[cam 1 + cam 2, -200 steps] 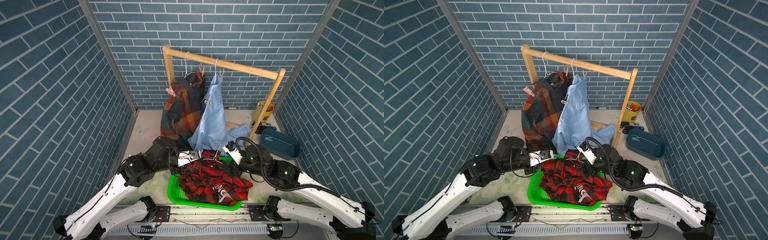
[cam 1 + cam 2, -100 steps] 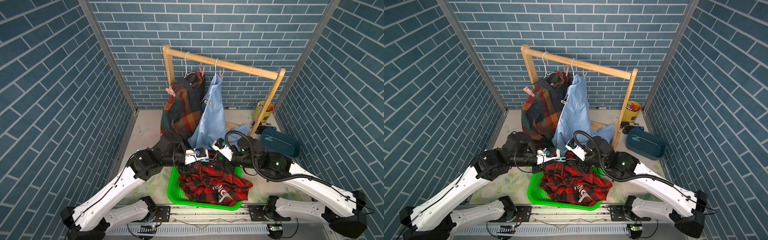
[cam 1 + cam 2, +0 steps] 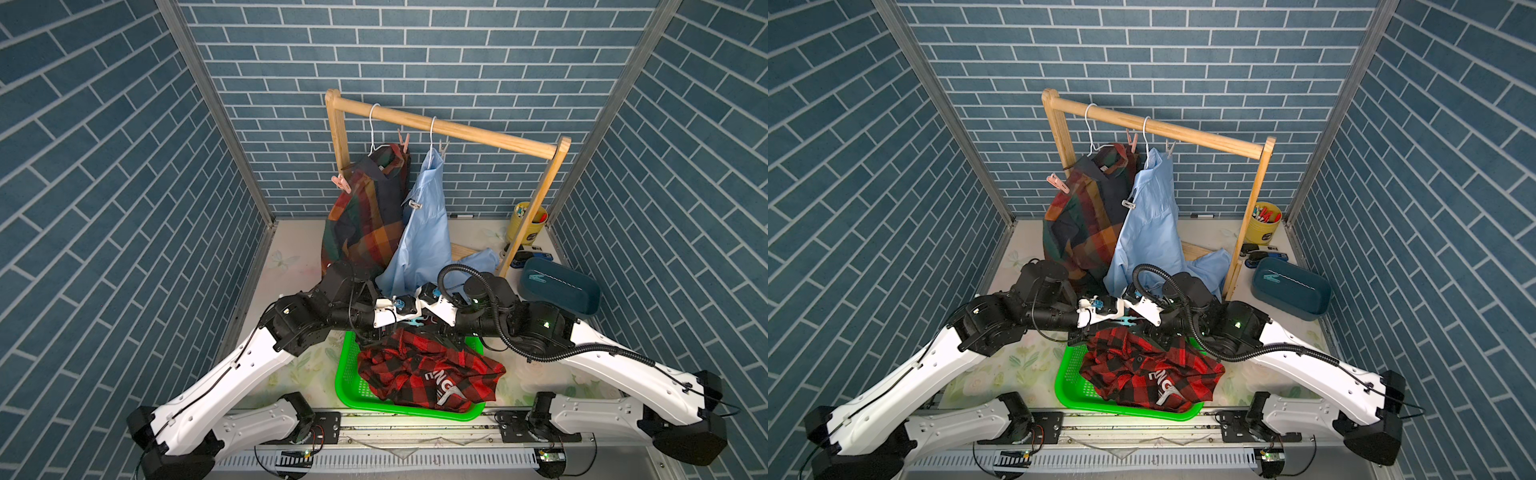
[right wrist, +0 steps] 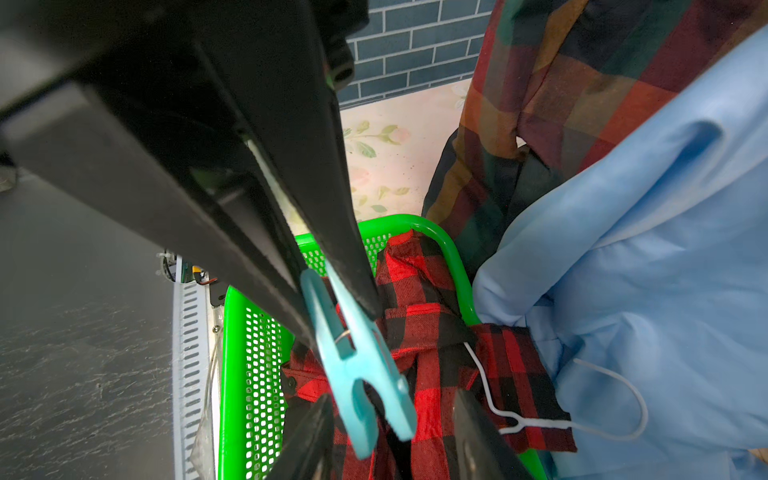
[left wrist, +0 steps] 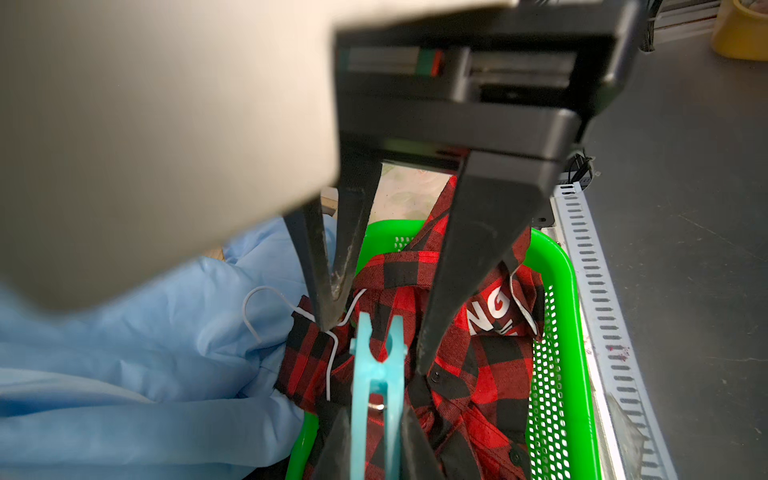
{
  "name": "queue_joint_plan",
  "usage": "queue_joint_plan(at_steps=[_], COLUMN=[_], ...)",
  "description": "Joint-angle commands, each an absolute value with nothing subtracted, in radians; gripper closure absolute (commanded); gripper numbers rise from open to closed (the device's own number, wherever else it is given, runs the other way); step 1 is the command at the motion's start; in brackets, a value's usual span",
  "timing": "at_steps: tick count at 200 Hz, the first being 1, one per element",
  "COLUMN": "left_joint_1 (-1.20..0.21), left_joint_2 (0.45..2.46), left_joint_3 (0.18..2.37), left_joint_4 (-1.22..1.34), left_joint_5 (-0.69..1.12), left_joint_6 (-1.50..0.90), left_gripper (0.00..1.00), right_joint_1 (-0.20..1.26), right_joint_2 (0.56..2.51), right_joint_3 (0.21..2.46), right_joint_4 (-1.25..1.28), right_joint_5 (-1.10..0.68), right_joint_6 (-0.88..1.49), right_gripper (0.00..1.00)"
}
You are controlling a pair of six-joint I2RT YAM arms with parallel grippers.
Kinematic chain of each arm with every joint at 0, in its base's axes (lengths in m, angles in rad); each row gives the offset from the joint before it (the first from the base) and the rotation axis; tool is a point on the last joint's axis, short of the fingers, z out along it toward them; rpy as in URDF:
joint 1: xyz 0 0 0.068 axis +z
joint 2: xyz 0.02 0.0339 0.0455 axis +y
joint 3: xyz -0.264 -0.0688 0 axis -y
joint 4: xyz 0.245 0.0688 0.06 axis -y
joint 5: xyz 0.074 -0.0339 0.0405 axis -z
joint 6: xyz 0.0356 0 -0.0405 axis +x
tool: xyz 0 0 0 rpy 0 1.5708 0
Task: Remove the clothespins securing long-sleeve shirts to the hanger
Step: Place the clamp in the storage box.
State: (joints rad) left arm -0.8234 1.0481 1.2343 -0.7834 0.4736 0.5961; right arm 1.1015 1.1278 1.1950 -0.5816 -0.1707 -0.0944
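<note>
Both arms are meeting above the green basket's (image 3: 345, 382) far rim, having swung inward. The left gripper (image 4: 338, 316) is pinching the teal clothespin (image 5: 376, 374). The right gripper (image 5: 374, 345), half-open, is straddling its free end. Left should be letting go only once right is clamping squarely.

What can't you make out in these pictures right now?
- Red check shirt lettering: folds hide all but "NG", both top views.
- Left hand, holding the teal clothespin: mostly cut off at left wrist picture's edge.
- Yellow cup contents: too small in a top view.
</note>
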Motion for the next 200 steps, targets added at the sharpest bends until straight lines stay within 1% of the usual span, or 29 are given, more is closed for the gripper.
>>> queue_joint_plan(at_steps=[1, 38, 64, 84, 98, 111, 133, 200], left_joint_1=[-0.827, -0.827, -0.827, -0.827, -0.827, -0.827, -0.827, -0.831], left_joint_2=[1.063, 1.071, 1.076, 1.086, 1.092, 1.094, 1.099, 1.116], left_joint_3=[1.269, 1.266, 1.266, 1.265, 1.263, 1.260, 1.262, 1.261], left_joint_4=[-0.820, -0.824, -0.825, -0.830, -0.834, -0.829, -0.830, -0.824], left_joint_5=[0.501, 0.520, 0.530, 0.537, 0.537, 0.537, 0.546, 0.555], left_joint_6=[0.604, 0.602, 0.600, 0.599, 0.601, 0.600, 0.597, 0.593], left_gripper=[1.00, 1.00, 1.00, 1.00, 1.00, 1.00, 1.00, 1.00], right_joint_1=[1.111, 1.112, 1.112, 1.113, 1.113, 1.114, 1.117, 1.119], right_joint_2=[1.137, 1.153, 1.160, 1.164, 1.168, 1.170, 1.173, 1.183], right_joint_3=[1.235, 1.252, 1.264, 1.271, 1.277, 1.281, 1.282, 1.301], right_joint_4=[-0.599, -0.607, -0.612, -0.617, -0.619, -0.621, -0.625, -0.623], right_joint_5=[-0.186, -0.181, -0.183, -0.187, -0.189, -0.185, -0.179, -0.200], right_joint_6=[-0.174, -0.190, -0.196, -0.202, -0.205, -0.209, -0.215, -0.221], right_gripper=[0.54, 0.55, 0.59, 0.61, 0.60, 0.54, 0.52, 0.55])
